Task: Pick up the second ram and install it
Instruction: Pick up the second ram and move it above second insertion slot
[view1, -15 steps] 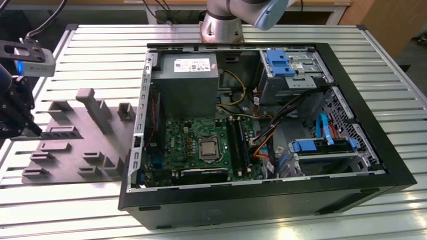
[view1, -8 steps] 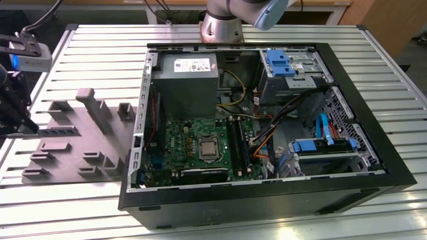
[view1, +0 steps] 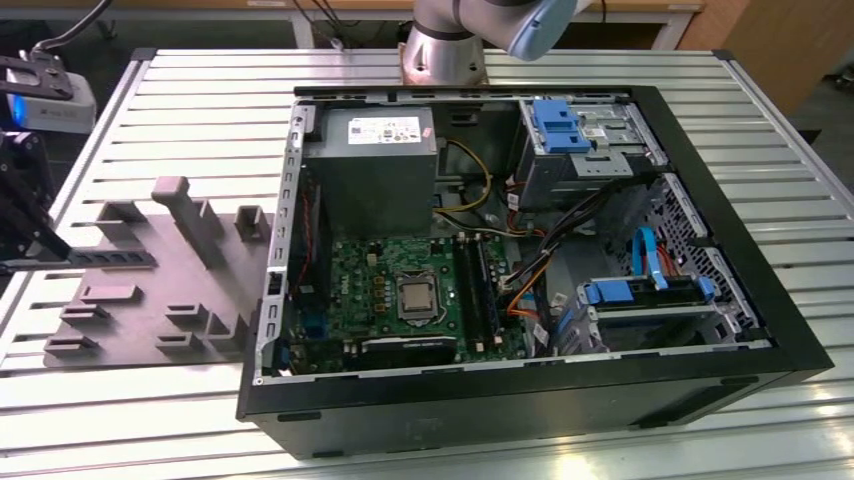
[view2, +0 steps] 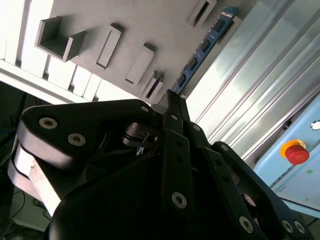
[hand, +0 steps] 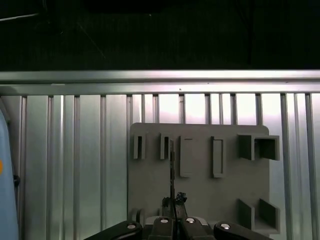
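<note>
Looking along the pincer (view2: 172, 100) in the second wrist view, we see its black fingers drawn together on one end of the second ram (view2: 202, 47). The blue board with dark chips reaches out from the fingertips. In that view it shows against the edge of the grey fixture plate (view2: 140, 30), where the plate meets the table (view2: 260, 75).

In the first wrist view the second ram (hand: 171, 165) shows edge-on as a thin dark line rising from the pincer (hand: 172, 202). It hangs over the fixture plate (hand: 200, 195), and its free end lies near the plate's far row of slotted blocks. We cannot tell how high above the plate it hangs. Beyond the plate's far edge, open slats of the table (hand: 90, 150) run up to the table's rim rail.

In the exterior view the fixture plate (view1: 147, 290) lies flat on the table (view1: 200, 80). The open computer case (view1: 534, 420) stands just beside the plate, on the exterior view's right of it. The case's black rim rises above the plate's blocks. Bare slats lie past the plate's other edges.
</note>
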